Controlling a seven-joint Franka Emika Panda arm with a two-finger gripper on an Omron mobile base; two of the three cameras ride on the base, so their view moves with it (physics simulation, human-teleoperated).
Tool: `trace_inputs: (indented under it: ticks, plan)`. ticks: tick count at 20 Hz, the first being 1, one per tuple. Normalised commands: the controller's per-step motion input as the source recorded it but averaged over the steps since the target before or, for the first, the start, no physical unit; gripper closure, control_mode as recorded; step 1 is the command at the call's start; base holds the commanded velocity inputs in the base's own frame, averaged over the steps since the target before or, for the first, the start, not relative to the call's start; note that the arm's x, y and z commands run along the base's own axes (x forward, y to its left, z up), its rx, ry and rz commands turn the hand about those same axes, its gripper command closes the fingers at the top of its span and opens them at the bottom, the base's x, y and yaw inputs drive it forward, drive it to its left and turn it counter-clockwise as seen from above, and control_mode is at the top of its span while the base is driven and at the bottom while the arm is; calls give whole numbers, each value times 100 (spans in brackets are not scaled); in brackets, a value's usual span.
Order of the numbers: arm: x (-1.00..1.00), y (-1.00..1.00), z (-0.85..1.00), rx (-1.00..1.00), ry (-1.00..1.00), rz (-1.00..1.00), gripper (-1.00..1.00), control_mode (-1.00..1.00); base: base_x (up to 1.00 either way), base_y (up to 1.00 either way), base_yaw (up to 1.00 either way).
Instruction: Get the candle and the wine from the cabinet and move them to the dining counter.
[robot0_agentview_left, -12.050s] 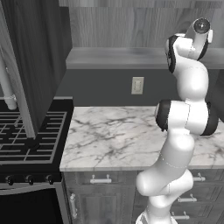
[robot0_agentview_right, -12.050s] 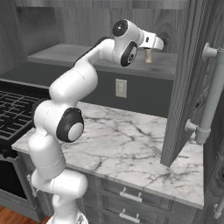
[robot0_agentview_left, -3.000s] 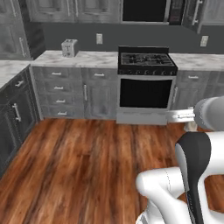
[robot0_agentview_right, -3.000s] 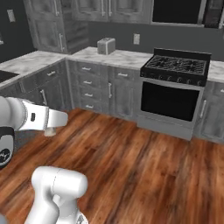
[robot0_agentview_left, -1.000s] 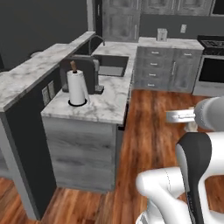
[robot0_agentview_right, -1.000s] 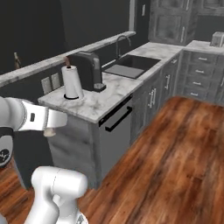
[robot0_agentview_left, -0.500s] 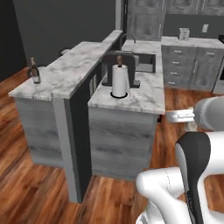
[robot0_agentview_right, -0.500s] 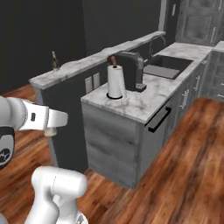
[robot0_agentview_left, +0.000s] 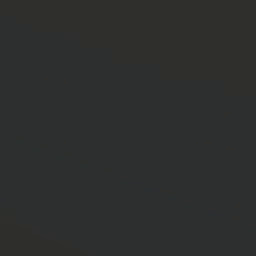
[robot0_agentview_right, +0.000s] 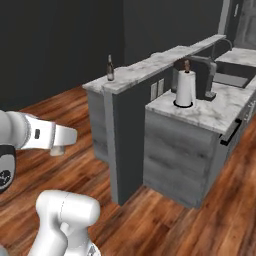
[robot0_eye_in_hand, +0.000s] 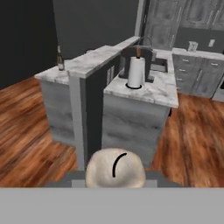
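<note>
Wood flooring (robot0_agentview_right: 150, 220) is spreading under you; the candle (robot0_eye_in_hand: 115, 168) is sitting pinched in your end effector (robot0_agentview_right: 61, 148), facing the dining surface (robot0_agentview_right: 150, 65), where the wine (robot0_agentview_right: 110, 68) is standing near its end, well apart from the paper towel roll (robot0_agentview_right: 184, 88).

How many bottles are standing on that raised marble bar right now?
1. A single dark wine bottle stands near the end of the raised marble bar; the hand view shows it too. The bar's far end is in view too, and no more are there.
</note>
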Motion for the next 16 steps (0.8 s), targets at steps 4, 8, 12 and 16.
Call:
trace_inputs:
  ticks: [4,8,12,16]
  plan:
    - [0,0,0,0,0,0,100,100,1,100,13]
    - [0,0,0,0,0,0,100,100,48,100,7]
    - [0,0,0,0,0,0,100,100,72,93,2]
    - [0,0,0,0,0,0,100,100,74,75,0]
